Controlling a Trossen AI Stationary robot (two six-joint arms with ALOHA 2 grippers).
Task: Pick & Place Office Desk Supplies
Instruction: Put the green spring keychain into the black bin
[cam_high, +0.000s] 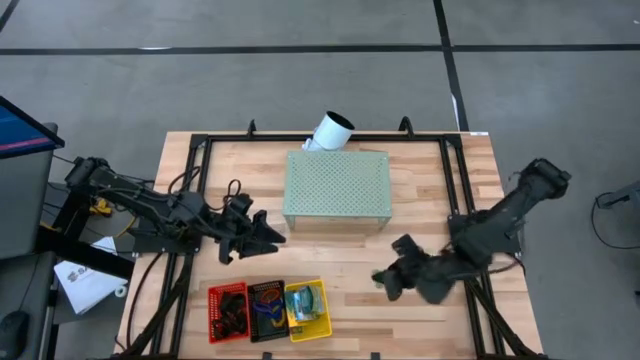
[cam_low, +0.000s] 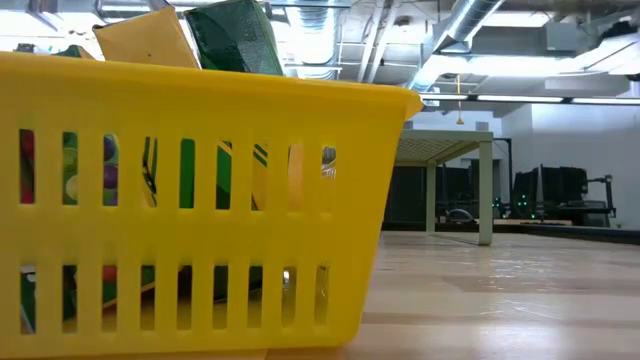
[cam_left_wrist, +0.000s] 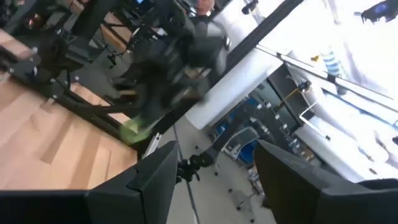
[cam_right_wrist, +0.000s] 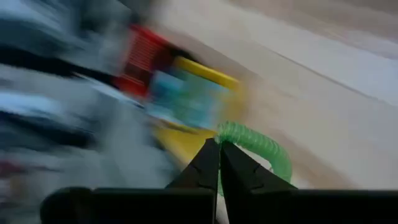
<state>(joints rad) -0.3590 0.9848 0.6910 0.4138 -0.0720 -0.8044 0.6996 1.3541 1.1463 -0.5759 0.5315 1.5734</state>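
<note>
My right gripper (cam_high: 383, 281) hovers over the table's near right part, to the right of the baskets. In the right wrist view it (cam_right_wrist: 219, 144) is shut on a green coiled loop (cam_right_wrist: 264, 146). The left wrist view shows the same loop (cam_left_wrist: 132, 130) far off at that gripper. My left gripper (cam_high: 272, 237) is open (cam_left_wrist: 214, 155), above the table just near-left of the pale green block, and touches nothing. Crayon boxes (cam_low: 235, 35) stand in the yellow basket (cam_high: 307, 310). Dark clips fill the red basket (cam_high: 228, 311), and coloured loops lie in the black basket (cam_high: 267, 309). My right gripper pinches the green coiled loop between its two fingertips (cam_right_wrist: 208, 158), at one spot on the coil (cam_right_wrist: 231, 132). The rest of the loop arcs out past the fingertips to one side.
The pale green perforated block (cam_high: 337, 187) sits at the table's middle far side, with the white tube (cam_high: 331, 130) behind it. The three baskets stand in a row at the near edge. Bare wood (cam_high: 360, 255) lies between block and baskets.
</note>
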